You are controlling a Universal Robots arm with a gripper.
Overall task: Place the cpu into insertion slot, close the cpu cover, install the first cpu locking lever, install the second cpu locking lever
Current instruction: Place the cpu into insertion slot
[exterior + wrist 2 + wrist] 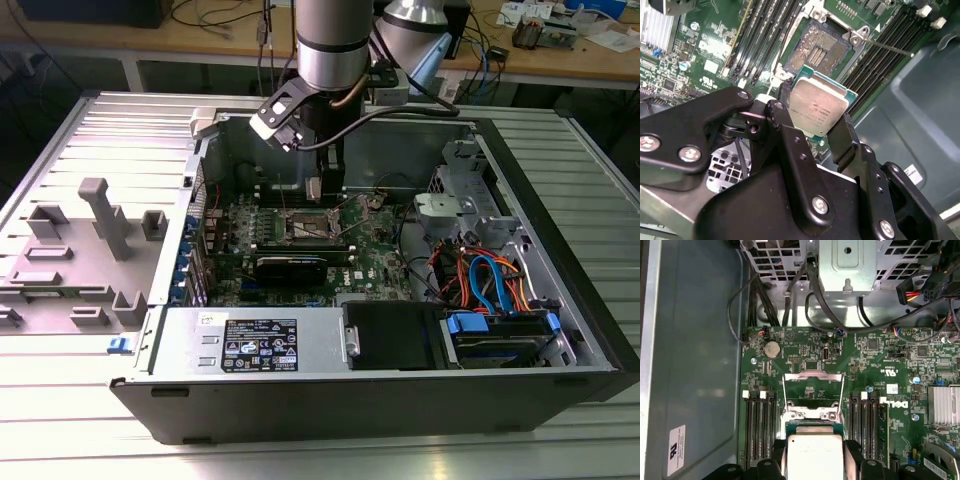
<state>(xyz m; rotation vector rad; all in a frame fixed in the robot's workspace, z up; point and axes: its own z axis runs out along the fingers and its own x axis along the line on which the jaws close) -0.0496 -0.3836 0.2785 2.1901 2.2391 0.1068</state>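
My gripper (314, 190) hangs inside the open computer case, shut on the cpu (819, 106), a small square chip with a dull silver top. Black fingers (783, 120) clamp two opposite edges of the chip. The insertion slot (823, 46) lies open just past the chip, dark-centred with a metal rim on the green motherboard (805, 352). In the exterior view the slot (304, 228) is right under the gripper tip. In the first wrist view the cpu (813, 456) covers the slot, and the cpu cover (813, 375) stands swung open beyond it. A thin lever rod (890, 48) sticks out beside the slot.
Long black memory slots (759, 427) flank the socket on both sides. A finned heatsink (944, 407), a drive cage (450, 205) with coloured cables (490, 280) and the power supply (255, 345) fill the case. A grey fixture (95, 230) stands on the table at the exterior view's left.
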